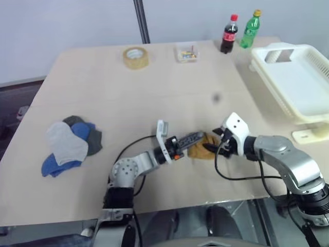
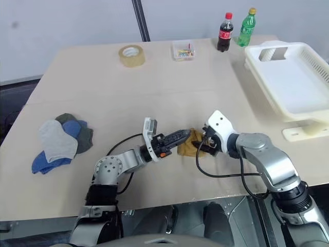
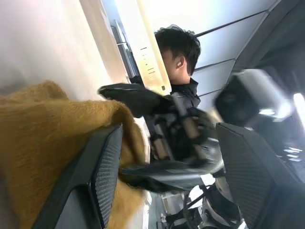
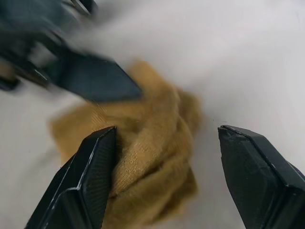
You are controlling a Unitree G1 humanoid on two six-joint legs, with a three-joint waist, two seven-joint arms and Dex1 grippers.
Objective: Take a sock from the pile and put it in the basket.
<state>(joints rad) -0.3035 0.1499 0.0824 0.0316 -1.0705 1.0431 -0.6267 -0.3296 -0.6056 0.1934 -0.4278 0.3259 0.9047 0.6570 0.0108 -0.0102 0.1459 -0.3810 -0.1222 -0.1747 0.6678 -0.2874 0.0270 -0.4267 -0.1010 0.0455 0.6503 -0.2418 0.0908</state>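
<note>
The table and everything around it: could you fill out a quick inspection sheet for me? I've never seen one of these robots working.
Surface: light wooden table, flat.
Job's things: pile of grey and blue socks at the table's left; one mustard sock lies apart between the grippers; white basket at the right edge holds no sock.
Clutter: tape roll, small clear box, cola bottle, green bottle along the far side.
Grippers: left gripper open, one finger against the sock; right gripper open over it.
Cables: black cable loops under the right arm.
Surroundings: a person stands off to the side.
</note>
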